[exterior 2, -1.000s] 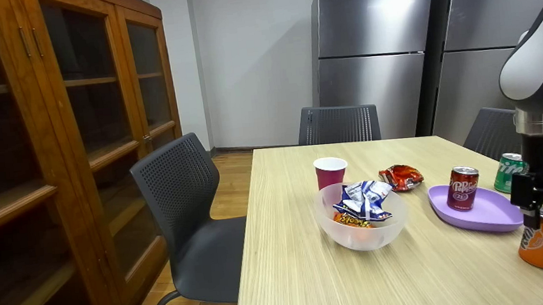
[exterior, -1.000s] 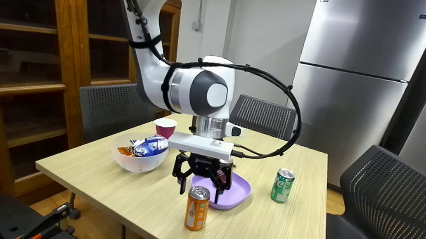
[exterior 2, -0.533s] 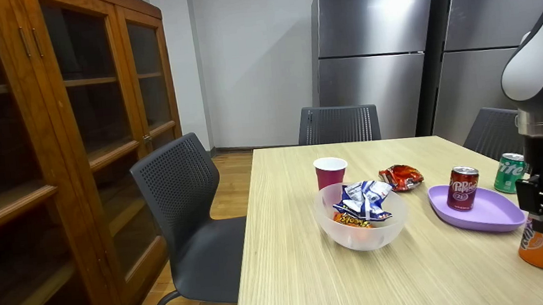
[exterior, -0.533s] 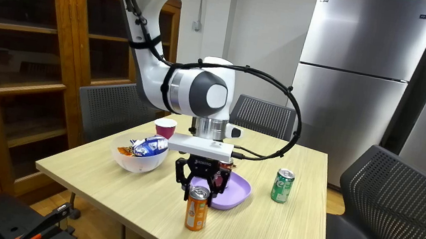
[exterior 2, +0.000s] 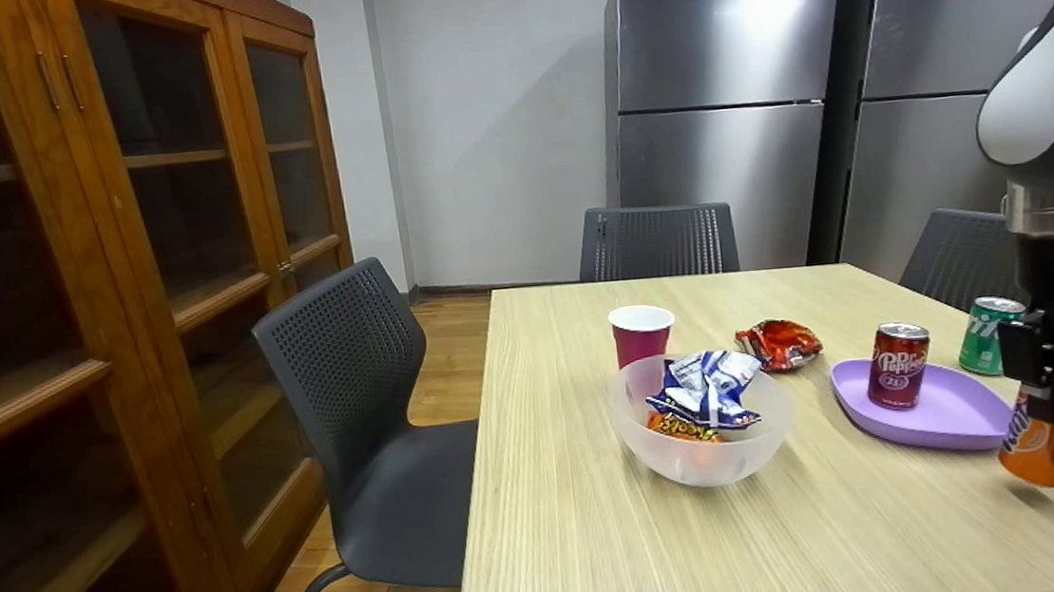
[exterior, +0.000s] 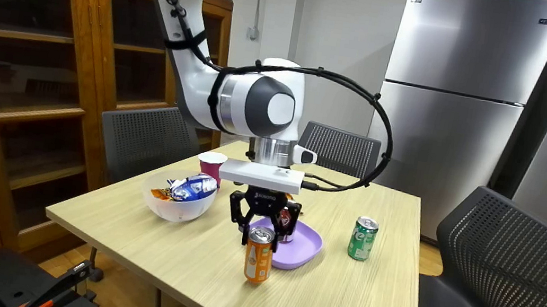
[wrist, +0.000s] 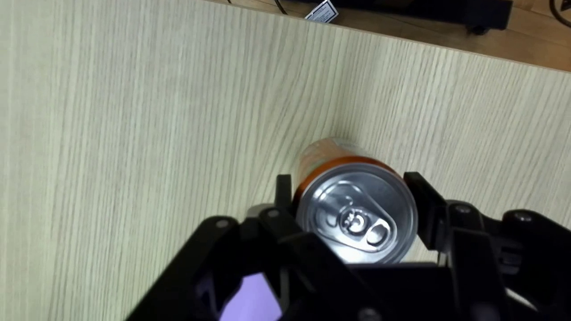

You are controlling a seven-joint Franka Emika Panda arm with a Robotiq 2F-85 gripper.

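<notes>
My gripper (exterior: pixel 260 242) is shut on an orange soda can (exterior: pixel 258 264), with a finger on each side near its top. The can hangs a little above the table, nearly upright, with a shadow under it in an exterior view (exterior 2: pixel 1051 450). In the wrist view the can's silver lid (wrist: pixel 357 214) sits between the fingers. A purple plate (exterior: pixel 303 246) lies just behind the can, and a corner of it shows in the wrist view (wrist: pixel 252 301). A dark red Dr Pepper can (exterior 2: pixel 899 368) stands on the plate, partly hidden behind the gripper in an exterior view.
A green can (exterior: pixel 362 238) stands beyond the plate. A translucent bowl (exterior 2: pixel 704 462) holds snack bags. A maroon cup (exterior 2: pixel 642 335) and a red snack bag (exterior 2: pixel 779 345) are behind it. Chairs (exterior 2: pixel 367 424) surround the table (exterior 2: pixel 566 521). The table's edge (wrist: pixel 401 40) shows in the wrist view.
The gripper closed its fingers on the orange can, and it rose with the can off the table. The can has shifted slightly toward the plate. Other things have not moved.
</notes>
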